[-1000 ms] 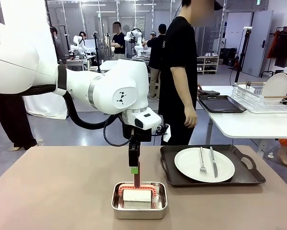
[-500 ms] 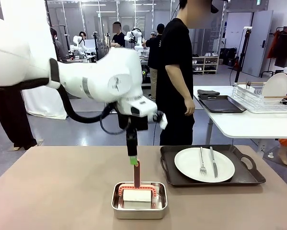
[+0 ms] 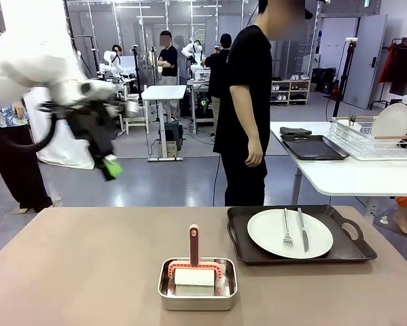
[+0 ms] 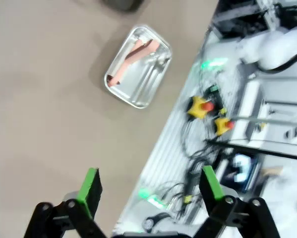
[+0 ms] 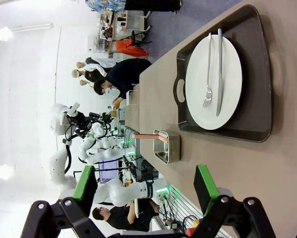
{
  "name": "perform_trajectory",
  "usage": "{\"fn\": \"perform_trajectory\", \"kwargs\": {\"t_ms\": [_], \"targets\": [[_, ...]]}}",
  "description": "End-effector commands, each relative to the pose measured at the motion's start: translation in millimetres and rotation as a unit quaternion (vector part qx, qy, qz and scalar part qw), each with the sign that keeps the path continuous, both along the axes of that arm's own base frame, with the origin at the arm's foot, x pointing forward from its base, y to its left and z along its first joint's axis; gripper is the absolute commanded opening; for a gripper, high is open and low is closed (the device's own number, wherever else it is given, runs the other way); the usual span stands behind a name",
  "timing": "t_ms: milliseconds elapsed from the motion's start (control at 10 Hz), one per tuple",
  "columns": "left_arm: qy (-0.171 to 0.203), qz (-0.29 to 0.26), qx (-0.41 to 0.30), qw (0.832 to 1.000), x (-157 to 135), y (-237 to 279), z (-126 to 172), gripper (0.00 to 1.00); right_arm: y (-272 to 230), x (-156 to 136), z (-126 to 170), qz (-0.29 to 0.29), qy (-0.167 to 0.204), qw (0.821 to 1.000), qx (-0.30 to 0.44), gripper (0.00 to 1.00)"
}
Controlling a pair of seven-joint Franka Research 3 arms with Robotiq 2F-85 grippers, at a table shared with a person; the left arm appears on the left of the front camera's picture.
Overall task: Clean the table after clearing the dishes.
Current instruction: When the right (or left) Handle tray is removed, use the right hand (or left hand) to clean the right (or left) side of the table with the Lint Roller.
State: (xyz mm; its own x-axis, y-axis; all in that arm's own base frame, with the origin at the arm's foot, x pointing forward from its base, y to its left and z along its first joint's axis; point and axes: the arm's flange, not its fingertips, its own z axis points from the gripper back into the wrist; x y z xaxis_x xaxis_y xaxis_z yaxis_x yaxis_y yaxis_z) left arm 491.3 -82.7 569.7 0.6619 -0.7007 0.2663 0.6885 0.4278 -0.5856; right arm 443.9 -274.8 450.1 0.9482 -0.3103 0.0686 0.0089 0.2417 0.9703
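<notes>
While the left arm hung up in the air, where was everything sitting compared to the steel pan (image 3: 196, 305)? the front cam was kinda smeared for me
— dishbot_fan

ok so the pan sat on the table (image 3: 74, 272) near the robot's edge, with a brush (image 3: 193, 246) standing in it, pink handle straight up, and a white block (image 3: 193, 276) lying flat inside. dishes were just right of the pan and a bit further back: dark tray (image 3: 352, 255), white plate (image 3: 264, 231) on it, fork (image 3: 287, 229) and knife (image 3: 302, 231) lying side by side on the plate. tray and pan were close but not touching
— gripgeek

and the grippers? holding anything?
— dishbot_fan

nope. left gripper (image 4: 150, 183) was high above and off to the left of the pan, blurry in the front cam, but its wrist cam showed the green pads (image 4: 90, 186) spread wide with nothing between them, pan way down below on the tan top. right gripper (image 5: 144, 187) was the same deal, fingers wide apart and empty, with the pan straight out past them and the tray beside it. a person (image 3: 247, 88) stood behind the pan at the far edge, side-on, one hand (image 3: 254, 156) hanging loose. further back and right of the pan, a white side table (image 3: 352, 178) carried a wire rack (image 3: 366, 144) and another dark tray (image 3: 315, 148)
— gripgeek
</notes>
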Motion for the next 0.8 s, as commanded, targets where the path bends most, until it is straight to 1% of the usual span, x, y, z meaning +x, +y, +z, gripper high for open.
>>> {"fn": "perform_trajectory", "kwargs": {"t_ms": [0,100,200,300,500,600,700], "targets": [[0.034,0.108,-0.120,0.986,-12,83,-16,1.00,2,-1,2,0.001,-0.002,1.000,0.000,1.00],[0.048,0.161,-0.153,0.974,-19,132,-29,1.00,2,-1,2,0.001,-0.002,1.000,0.000,1.00],[0.067,0.208,-0.179,0.959,-29,182,-49,1.00,2,-1,2,0.001,-0.002,1.000,0.000,1.00],[0.078,0.242,-0.207,0.945,-39,221,-67,1.00,2,-1,2,0.001,-0.002,1.000,0.000,1.00],[0.098,0.298,-0.262,0.913,-63,287,-109,1.00,2,-1,2,0.001,-0.002,1.000,0.000,1.00],[0.113,0.317,-0.278,0.900,-76,315,-131,1.00,2,-1,2,0.001,-0.002,1.000,0.000,1.00],[0.116,0.333,-0.293,0.889,-86,338,-148,1.00,2,-1,2,0.001,-0.002,1.000,0.000,1.00]]}}
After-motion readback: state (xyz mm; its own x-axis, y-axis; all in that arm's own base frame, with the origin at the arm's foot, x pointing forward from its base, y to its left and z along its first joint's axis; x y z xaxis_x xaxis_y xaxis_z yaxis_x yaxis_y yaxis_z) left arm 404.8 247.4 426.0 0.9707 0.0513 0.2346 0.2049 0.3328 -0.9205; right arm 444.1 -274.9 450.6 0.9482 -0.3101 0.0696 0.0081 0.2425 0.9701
